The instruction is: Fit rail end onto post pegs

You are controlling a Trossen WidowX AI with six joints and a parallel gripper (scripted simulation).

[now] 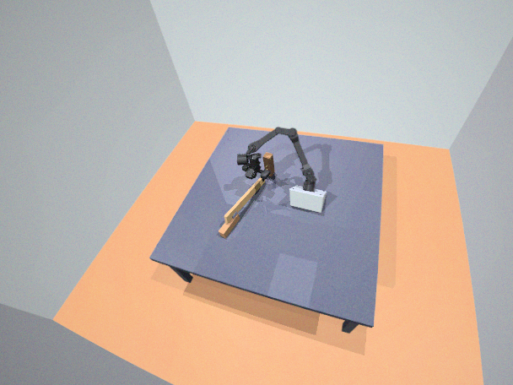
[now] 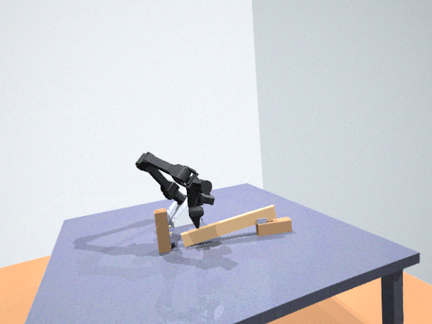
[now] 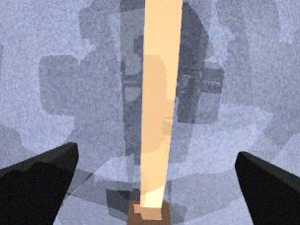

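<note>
The pale wooden rail (image 1: pixel 242 203) (image 2: pixel 245 219) (image 3: pixel 160 99) slopes down from the bracket (image 2: pixel 261 220) on the low footboard block (image 1: pixel 228 229) (image 2: pixel 278 226) to its near end at the table. That end lies a short gap in front of the upright brown post (image 1: pixel 268 165) (image 2: pixel 163 231) (image 3: pixel 165 216), whose two pegs (image 2: pixel 170 226) face the rail. My gripper (image 1: pixel 257 177) (image 2: pixel 197 227) (image 3: pixel 160 158) is open and empty. It points down over the near part of the rail, one finger to each side, tips apparently just above it. The holes in the rail's end are hidden.
The arm's white base block (image 1: pixel 307 199) stands to the right of the rail in the top view. The arm arches over the table (image 1: pixel 337 253) (image 2: pixel 106 291) from there, past the post. The post stands close beside the gripper.
</note>
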